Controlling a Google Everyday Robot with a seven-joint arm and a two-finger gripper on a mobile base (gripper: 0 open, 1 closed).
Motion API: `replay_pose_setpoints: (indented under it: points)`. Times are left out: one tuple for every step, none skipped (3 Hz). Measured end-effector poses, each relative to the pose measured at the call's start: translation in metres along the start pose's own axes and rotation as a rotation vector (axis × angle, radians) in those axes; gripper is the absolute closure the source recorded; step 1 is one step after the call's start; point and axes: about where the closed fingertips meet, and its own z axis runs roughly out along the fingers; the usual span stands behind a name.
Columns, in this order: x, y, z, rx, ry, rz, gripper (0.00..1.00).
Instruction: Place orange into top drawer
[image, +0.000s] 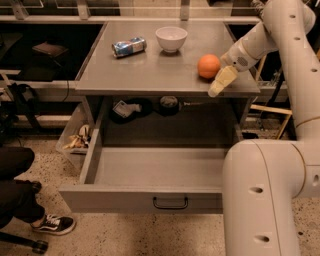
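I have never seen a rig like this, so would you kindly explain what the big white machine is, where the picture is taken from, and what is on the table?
The large white shape is the robot's arm, seen very close. It rises at the right and bends round to its gripper, which hangs over the front right edge of the grey table, just right of the orange. There is only one view, looking down at the table from its front; where that camera is mounted I cannot say. On the tabletop lie the orange, a white bowl and a can on its side. Nothing is held: the orange rests on the table. Below, the top drawer is pulled open.
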Motion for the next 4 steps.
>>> replay_pose_setpoints:
  points:
    - [-0.050,0.004,-0.009,0.034,0.062,-0.069,0.00]
    - [-0.112,0.015,-0.010,0.055,0.089,-0.135,0.00]
    - [-0.123,0.015,-0.002,0.058,0.082,-0.145,0.00]
    - [-0.106,0.002,-0.019,0.105,0.058,-0.085,0.00]
